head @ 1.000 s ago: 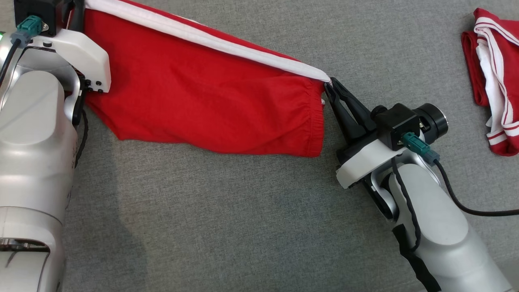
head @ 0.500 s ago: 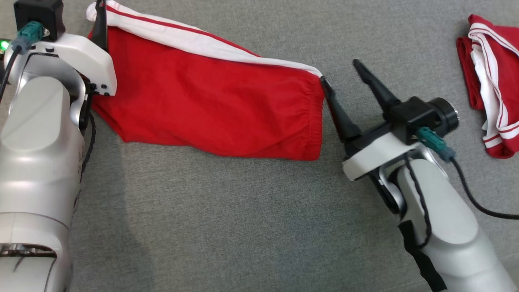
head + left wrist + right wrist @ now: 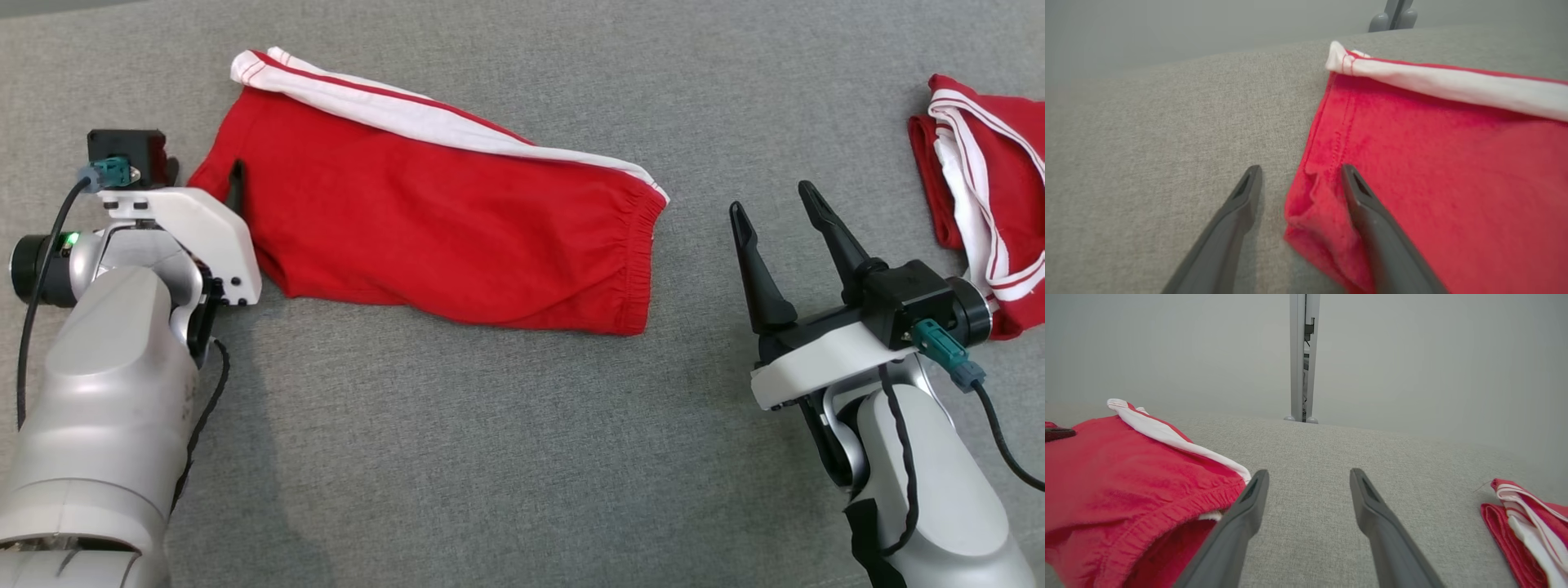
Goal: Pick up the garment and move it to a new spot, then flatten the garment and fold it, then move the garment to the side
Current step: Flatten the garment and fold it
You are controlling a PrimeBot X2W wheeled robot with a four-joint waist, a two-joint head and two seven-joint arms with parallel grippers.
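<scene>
L gripper (image 3: 1301,169) spread astride garment (image 3: 457,237) corner; R gripper (image 3: 771,198) spread, near it.

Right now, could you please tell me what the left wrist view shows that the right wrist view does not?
Left wrist view: the stitched leg hem of the red shorts, with the open left pincer straddling its corner, one finger over the cloth, one over the grey fabric surface. Right wrist view: the elastic waistband beside the open right pincer, and a folded red-and-white garment off to the right. Shared: the red shorts with their white side stripe and the grey surface.
</scene>
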